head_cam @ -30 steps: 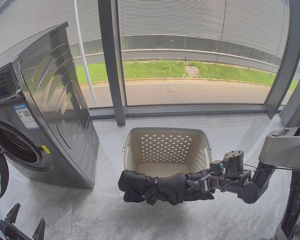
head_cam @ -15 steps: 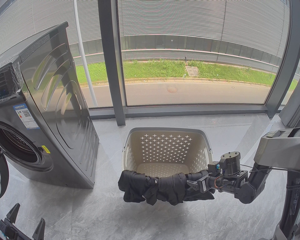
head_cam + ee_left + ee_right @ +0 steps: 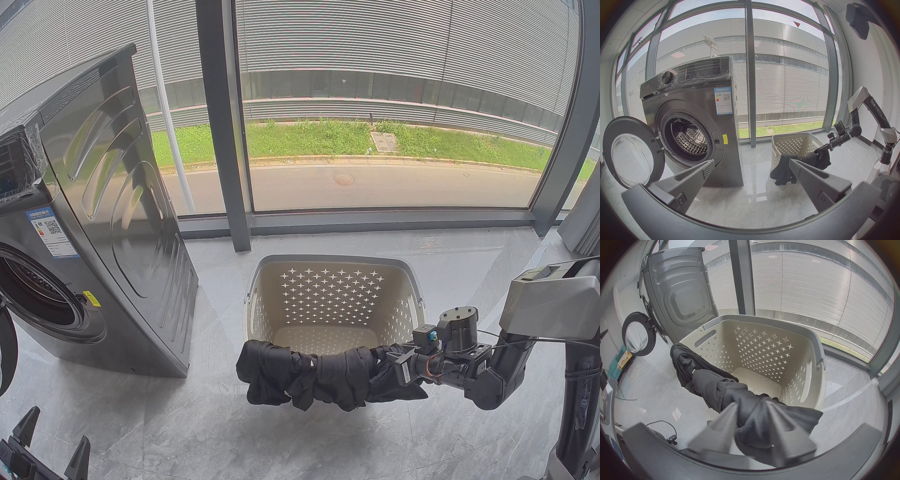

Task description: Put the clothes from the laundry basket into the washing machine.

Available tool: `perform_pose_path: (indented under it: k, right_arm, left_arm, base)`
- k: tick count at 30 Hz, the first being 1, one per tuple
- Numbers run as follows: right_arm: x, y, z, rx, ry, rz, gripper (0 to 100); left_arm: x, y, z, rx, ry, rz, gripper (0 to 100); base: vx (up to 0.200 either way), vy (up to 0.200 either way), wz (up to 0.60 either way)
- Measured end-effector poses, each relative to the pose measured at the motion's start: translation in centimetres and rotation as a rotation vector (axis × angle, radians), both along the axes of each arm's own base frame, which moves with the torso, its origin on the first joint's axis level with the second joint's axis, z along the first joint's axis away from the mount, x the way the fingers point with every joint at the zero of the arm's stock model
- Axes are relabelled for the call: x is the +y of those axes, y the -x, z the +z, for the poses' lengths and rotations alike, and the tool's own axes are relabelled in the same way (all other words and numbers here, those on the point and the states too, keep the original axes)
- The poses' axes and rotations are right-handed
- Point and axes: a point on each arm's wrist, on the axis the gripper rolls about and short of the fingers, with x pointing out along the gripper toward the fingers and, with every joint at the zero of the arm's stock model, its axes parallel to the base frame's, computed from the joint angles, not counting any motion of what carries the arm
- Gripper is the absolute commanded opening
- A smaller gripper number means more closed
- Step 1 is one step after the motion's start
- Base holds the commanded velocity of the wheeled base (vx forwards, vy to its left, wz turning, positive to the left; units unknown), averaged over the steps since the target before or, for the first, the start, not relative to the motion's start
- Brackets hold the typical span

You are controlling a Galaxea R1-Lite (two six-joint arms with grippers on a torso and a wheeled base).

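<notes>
The right pincer (image 3: pixel 751 405) is closing on one end of a black garment (image 3: pixel 312 375) that stretches away from it along the near rim of the laundry basket (image 3: pixel 331 258), where trailing cloth might snag and slip free on lifting; the left pincer (image 3: pixel 751 161) gapes wide.

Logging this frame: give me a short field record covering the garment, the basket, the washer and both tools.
right tool: closing on black garment, at the near right corner of the laundry basket
left tool: open, holding nothing, low, facing the washing machine
black garment: draped along the laundry basket's near rim, hanging outside it
laundry basket: on the floor, beside the washing machine
washing machine: door swung open
stage: black garment not yet in the washing machine
</notes>
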Motion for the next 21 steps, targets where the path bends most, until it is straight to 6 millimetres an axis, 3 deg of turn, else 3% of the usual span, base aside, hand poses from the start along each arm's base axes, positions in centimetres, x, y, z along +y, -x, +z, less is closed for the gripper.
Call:
perform_pose_path:
  k: [12,15,21]
  right_arm:
    - [0.3,-0.3,1.1,-0.034,-0.020,0.003,0]
    - [0.5,-0.2,2.4,-0.066,-0.046,0.004,0]
    - [1.6,0.9,6.9,-0.159,-0.184,0.007,0]
  left_arm:
    - [0.0,0.0,0.0,0.001,-0.003,-0.001,100]
    - [0.0,0.0,0.0,0.001,-0.004,-0.001,100]
    - [0.0,0.0,0.0,0.000,-0.004,-0.001,100]
  base:
    - [0.000,0.000,0.00]
    - [0.000,0.000,0.00]
    - [0.000,0.000,0.00]
